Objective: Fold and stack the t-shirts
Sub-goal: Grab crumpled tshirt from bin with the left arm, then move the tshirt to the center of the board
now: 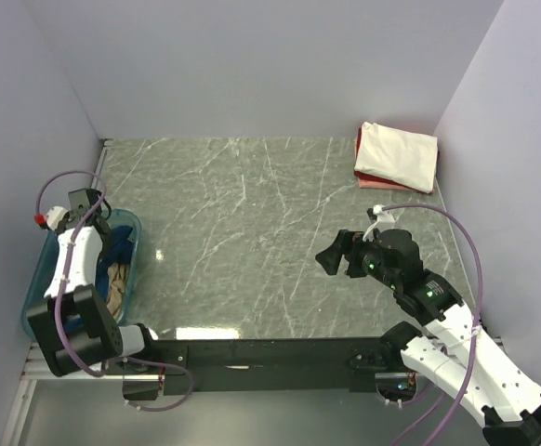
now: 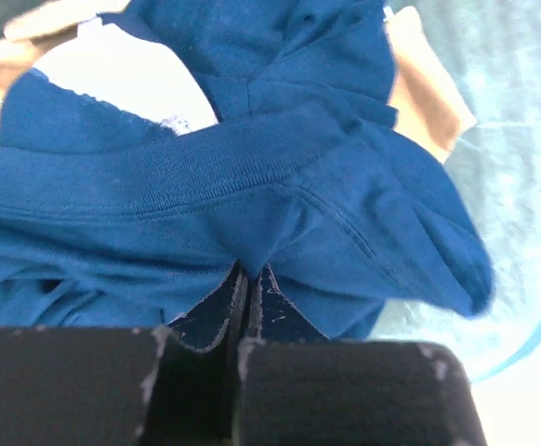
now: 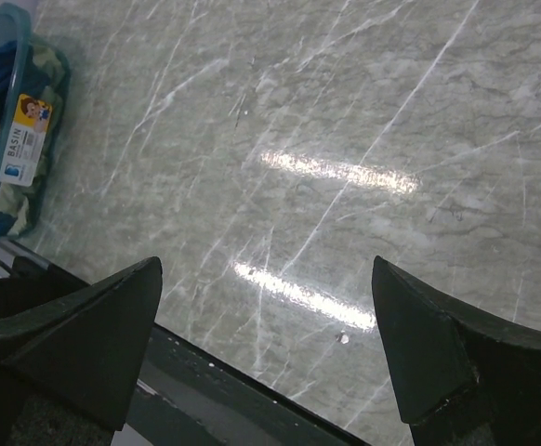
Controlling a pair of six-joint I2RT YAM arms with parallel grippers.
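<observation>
Grey-green marbled stone with white veins formed the tabletop [image 1: 252, 232], boxed in by plain pale walls. At its left edge sat a translucent teal tub [image 1: 137, 226]. The left gripper [image 2: 245, 283] reached down into it, its jaws pinched almost together on a fold of the navy t-shirt [image 2: 252, 177] just below a ribbed seam. A pale patch [image 2: 122, 70] of that shirt showed near the top of the left wrist view, and a tan t-shirt [image 2: 428, 93] lay crumpled under and beside the navy cloth in the same tub. The right wrist view caught a small label [image 3: 29, 139] with a cartoon face on the tub's wall. In the far right corner of the table, a folded cream t-shirt [image 1: 398, 155] rested on a folded red t-shirt [image 1: 362, 149], of which only the edges peeked out. The right gripper [image 3: 266, 269] hovered over bare stone towards the right side, well apart from tub and stack, its jaws spread wide with nothing between them.
</observation>
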